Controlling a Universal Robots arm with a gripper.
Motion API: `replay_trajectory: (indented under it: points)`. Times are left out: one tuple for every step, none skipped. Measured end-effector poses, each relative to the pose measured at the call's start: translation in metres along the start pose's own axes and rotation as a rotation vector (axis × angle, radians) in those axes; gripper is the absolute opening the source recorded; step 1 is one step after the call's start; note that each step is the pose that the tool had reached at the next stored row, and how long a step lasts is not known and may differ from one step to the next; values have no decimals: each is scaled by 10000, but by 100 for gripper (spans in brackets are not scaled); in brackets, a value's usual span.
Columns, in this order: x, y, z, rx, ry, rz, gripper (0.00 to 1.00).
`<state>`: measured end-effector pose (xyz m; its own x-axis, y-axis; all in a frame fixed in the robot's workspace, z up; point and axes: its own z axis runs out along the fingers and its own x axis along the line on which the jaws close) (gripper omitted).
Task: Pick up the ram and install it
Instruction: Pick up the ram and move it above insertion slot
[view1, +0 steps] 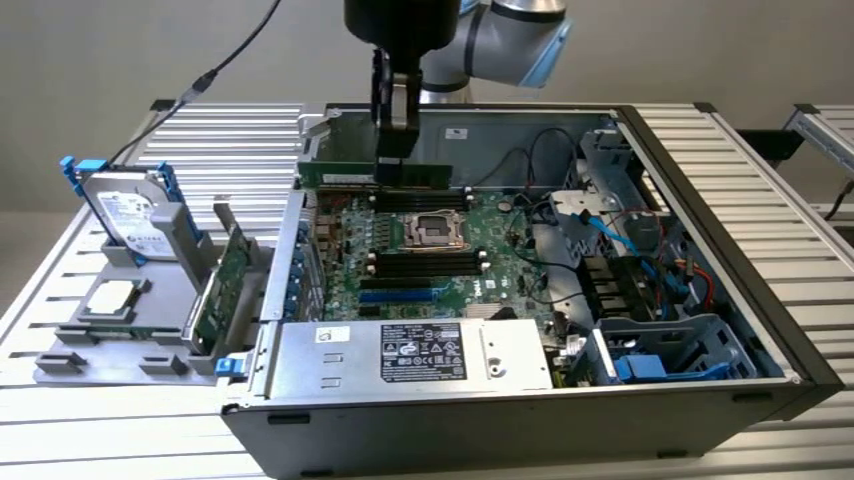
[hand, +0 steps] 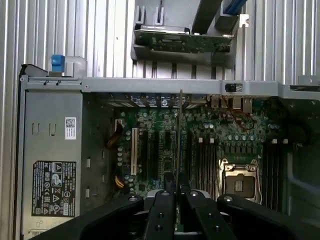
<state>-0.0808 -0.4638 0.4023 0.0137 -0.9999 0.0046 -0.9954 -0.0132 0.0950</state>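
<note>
The hand (view1: 395, 163) clasps the ram (view1: 340, 176) over the motherboard (view1: 350, 272), at twelve o'clock from the processor socket (view1: 437, 228).

The end effector (hand: 177, 201) grips the ram (hand: 178, 140) edge-on above the motherboard (hand: 150, 122)

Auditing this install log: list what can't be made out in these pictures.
Wrist view: faces of the ram, seen edge-on; its near end hidden by the claw.
Exterior view: the arm, cut off by the top edge.
Exterior view: print on the power supply label, too small.
Exterior view: whether the ram touches the motherboard, too small to tell.
</note>
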Motion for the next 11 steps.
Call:
replay_trajectory:
  points:
    - [-33, -25, 1, -1, 2, 0, 14]
    - [-66, -50, 2, -1, 2, 0, 14]
    - [-98, -74, 4, 0, 1, -1, 14]
    - [-129, -99, 5, -1, 1, 0, 14]
    - [-160, -125, 6, -1, 2, 0, 14]
    - [-189, -150, 8, -1, 2, 0, 14]
    - [-222, -180, 10, 0, 0, -1, 14]
    - [-249, -211, 11, -1, 2, 0, 14]
    - [-273, -246, 11, 0, 1, 0, 14]
    - [-293, -285, 11, -1, 2, 0, 14]
    - [-311, -326, 12, 0, 0, 0, 14]
